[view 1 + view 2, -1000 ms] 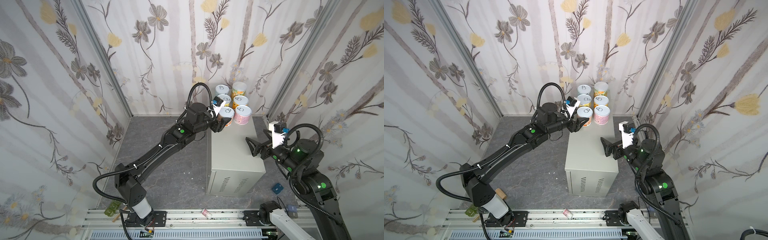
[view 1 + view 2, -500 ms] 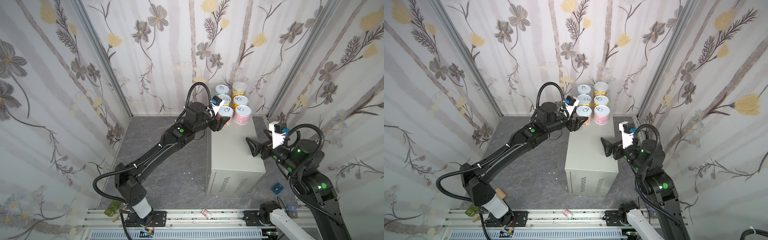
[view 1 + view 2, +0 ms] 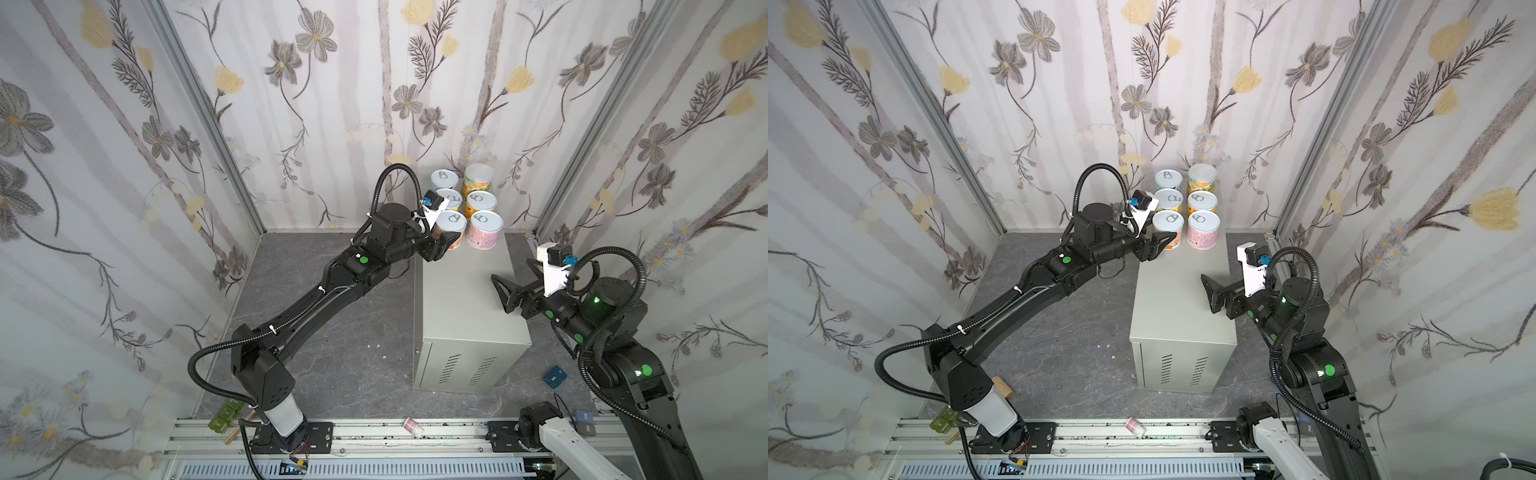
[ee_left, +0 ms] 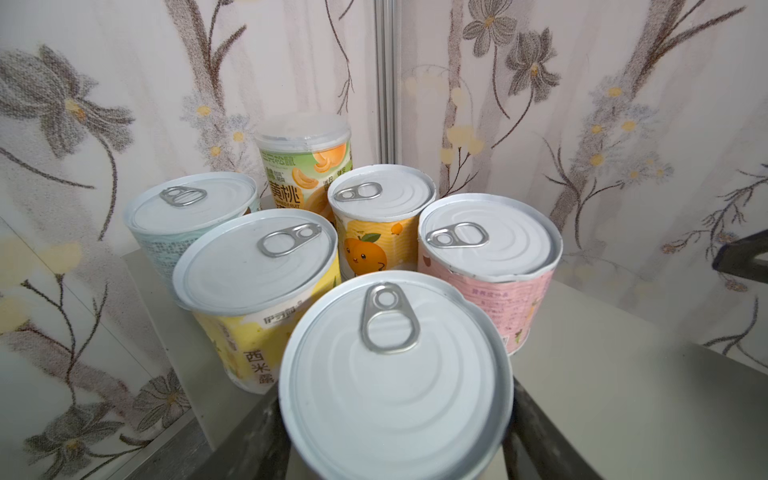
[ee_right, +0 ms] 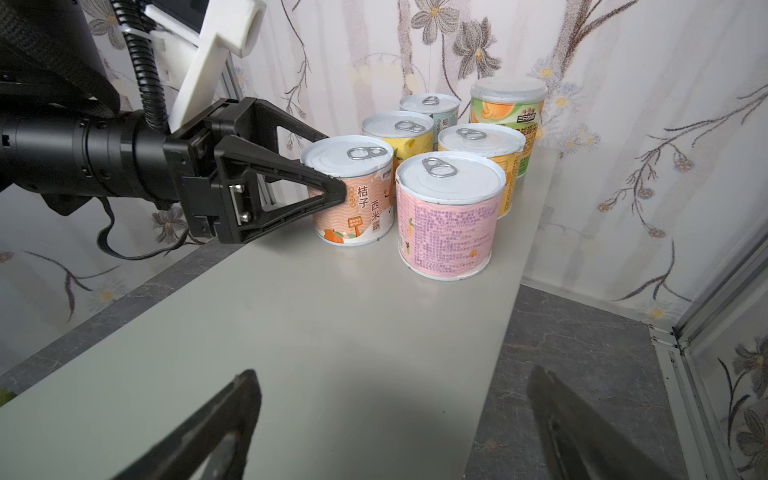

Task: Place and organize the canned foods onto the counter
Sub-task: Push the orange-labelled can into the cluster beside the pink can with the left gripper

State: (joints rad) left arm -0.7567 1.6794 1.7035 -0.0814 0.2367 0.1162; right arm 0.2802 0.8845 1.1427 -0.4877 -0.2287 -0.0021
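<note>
Six canned foods stand in two rows at the far end of the counter (image 3: 465,299), a grey metal cabinet. My left gripper (image 3: 446,241) is shut on the mandarin can (image 3: 452,222) in the front row, beside the pink can (image 3: 484,226). In the right wrist view the mandarin can (image 5: 353,195) stands upright with its base on the counter (image 5: 291,332), one black finger on each side. In the left wrist view its lid (image 4: 395,395) fills the foreground between the fingers (image 4: 257,436). My right gripper (image 3: 510,269) hovers open and holds nothing, over the counter's right edge, well short of the cans.
The flowered back wall stands close behind the cans. On the dark stone floor lie green blocks (image 3: 224,417) at the front left and a blue block (image 3: 555,376) right of the cabinet. A small pink item (image 3: 413,426) lies on the front rail.
The left gripper has carried the mandarin can a little toward the back, into line beside the pink can. The right arm has not moved.
</note>
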